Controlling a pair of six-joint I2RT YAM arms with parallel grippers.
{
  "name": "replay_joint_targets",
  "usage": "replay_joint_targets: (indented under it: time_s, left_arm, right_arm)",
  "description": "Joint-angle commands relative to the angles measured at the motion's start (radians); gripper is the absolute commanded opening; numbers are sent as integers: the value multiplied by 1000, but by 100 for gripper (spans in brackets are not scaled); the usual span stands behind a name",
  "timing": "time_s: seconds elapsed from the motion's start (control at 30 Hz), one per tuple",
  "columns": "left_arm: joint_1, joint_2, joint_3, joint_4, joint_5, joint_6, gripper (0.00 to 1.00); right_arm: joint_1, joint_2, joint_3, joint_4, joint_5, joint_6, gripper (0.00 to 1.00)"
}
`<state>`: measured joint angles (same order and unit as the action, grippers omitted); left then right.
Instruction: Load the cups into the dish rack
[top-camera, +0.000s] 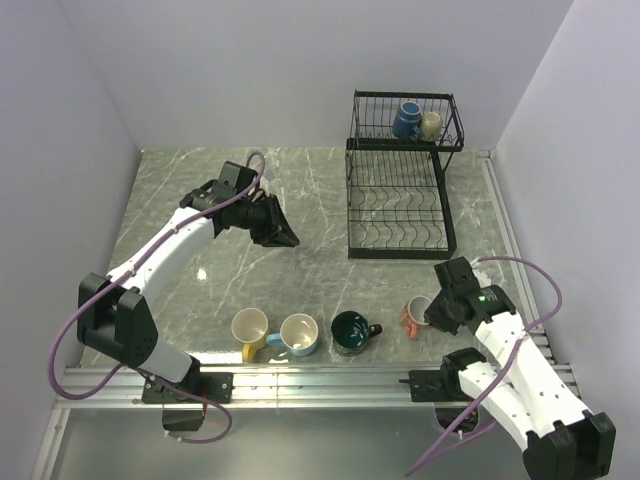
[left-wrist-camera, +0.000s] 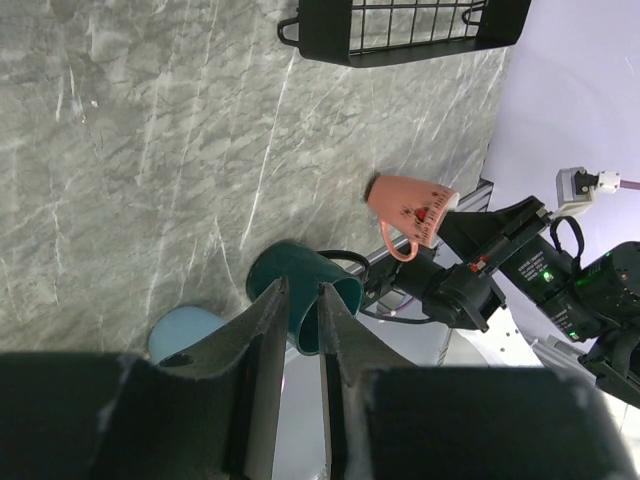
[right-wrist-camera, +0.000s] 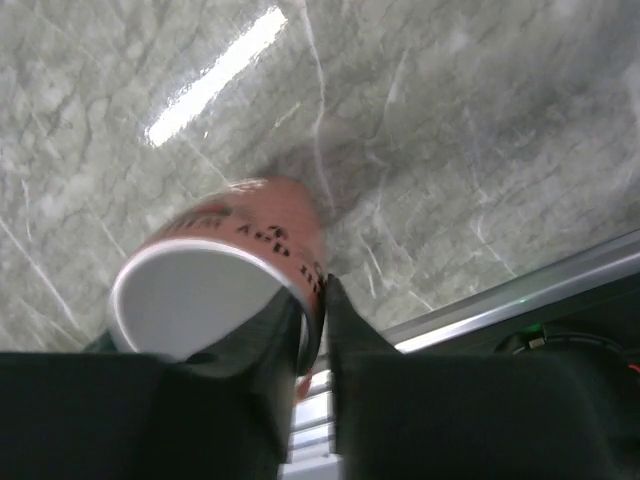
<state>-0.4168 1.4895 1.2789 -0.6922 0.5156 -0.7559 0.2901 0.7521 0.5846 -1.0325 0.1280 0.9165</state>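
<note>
The orange-pink cup (top-camera: 415, 315) (right-wrist-camera: 225, 290) sits near the table's front right. My right gripper (top-camera: 432, 312) (right-wrist-camera: 318, 300) is shut on its rim, one finger inside and one outside. The yellow cup (top-camera: 249, 330), light blue cup (top-camera: 299, 335) and dark teal cup (top-camera: 351, 332) (left-wrist-camera: 288, 264) stand in a row along the front edge. The black dish rack (top-camera: 400, 215) stands at the back right; a dark navy cup (top-camera: 406, 120) and a pale olive-grey cup (top-camera: 431, 124) are in its upper basket. My left gripper (top-camera: 282, 236) (left-wrist-camera: 300, 300) hovers mid-table, shut with only a slim gap and nothing held.
The metal rail (top-camera: 320, 382) runs along the near table edge just in front of the cups. White walls close in the left, back and right sides. In the left wrist view the orange-pink cup (left-wrist-camera: 410, 205) shows beside the right arm (left-wrist-camera: 500, 270), and the light blue cup (left-wrist-camera: 185, 330) shows lower left.
</note>
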Motion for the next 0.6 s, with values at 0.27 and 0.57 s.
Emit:
replay_joint_targets:
  time_s: [0.27, 0.57]
  left_arm:
    - [-4, -11, 46, 33, 0, 7, 25]
    - [3, 34, 92, 417, 309, -210, 68]
  right_arm:
    - [3, 44, 258, 0, 57, -37, 0]
    - [-15, 308, 754, 224, -203, -172, 0]
